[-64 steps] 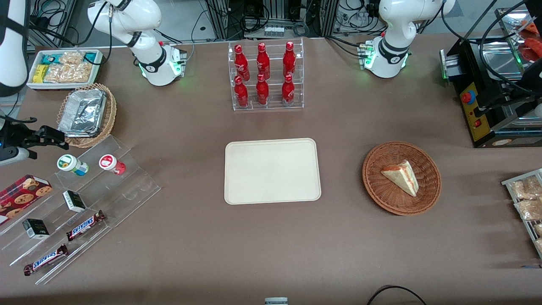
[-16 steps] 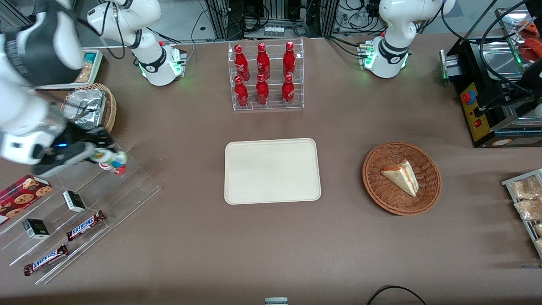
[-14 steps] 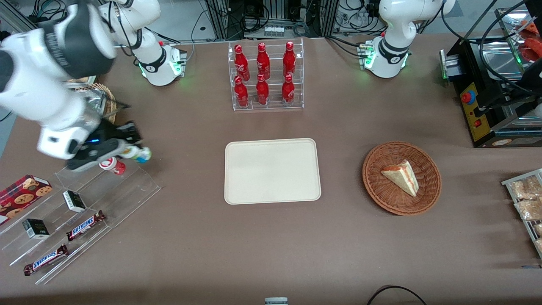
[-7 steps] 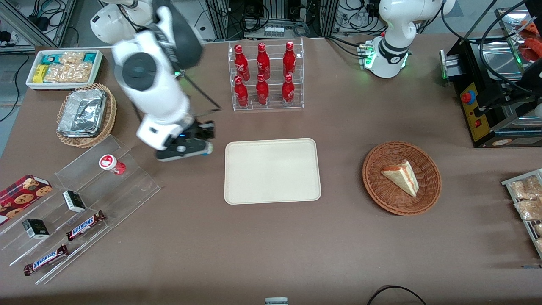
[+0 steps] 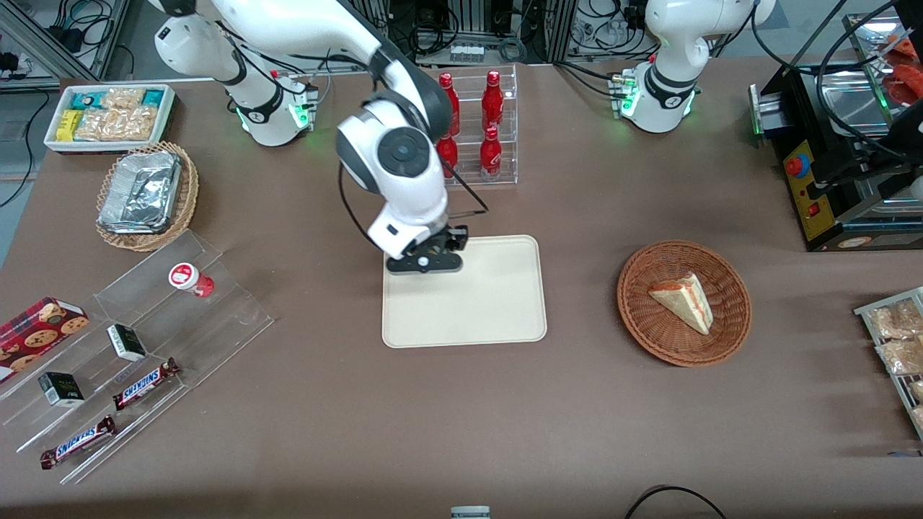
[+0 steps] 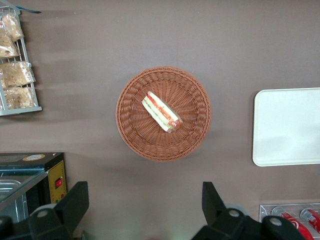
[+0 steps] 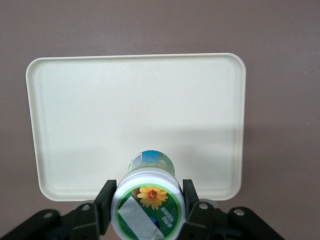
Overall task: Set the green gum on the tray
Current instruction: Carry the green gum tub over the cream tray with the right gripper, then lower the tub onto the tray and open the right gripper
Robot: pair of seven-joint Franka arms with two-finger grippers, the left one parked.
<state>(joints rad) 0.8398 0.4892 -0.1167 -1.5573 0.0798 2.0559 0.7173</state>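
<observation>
Front view, working arm's end first: a white bin (image 5: 108,115) of snack packs, a wicker basket (image 5: 148,196) with foil trays, and a clear stepped rack (image 5: 144,339). On the rack stand one red-lidded gum (image 5: 189,278), a cookie box (image 5: 40,326), two small dark boxes and two Snickers bars (image 5: 146,383).

Mid-table, the gripper (image 5: 425,264) hangs over the edge of the tray (image 5: 490,310) that is farthest from the camera. From here the arm hides what it carries. The right wrist view shows it plainly: both fingers (image 7: 102,205) are pressed against the sides of the green gum (image 7: 147,205), clamped just under its flowered lid, the canister held over the tray (image 7: 135,110) near its rim. I cannot tell whether its base touches the tray.

Past the arm stands a clear bottle rack (image 5: 483,122); four red bottles show, the rest hidden by the arm.

Toward the parked arm's end sits a second wicker basket (image 5: 728,331) with one sandwich wedge (image 5: 681,299), then a black machine (image 5: 836,158) and a wire rack (image 5: 898,346) of bagged snacks.
</observation>
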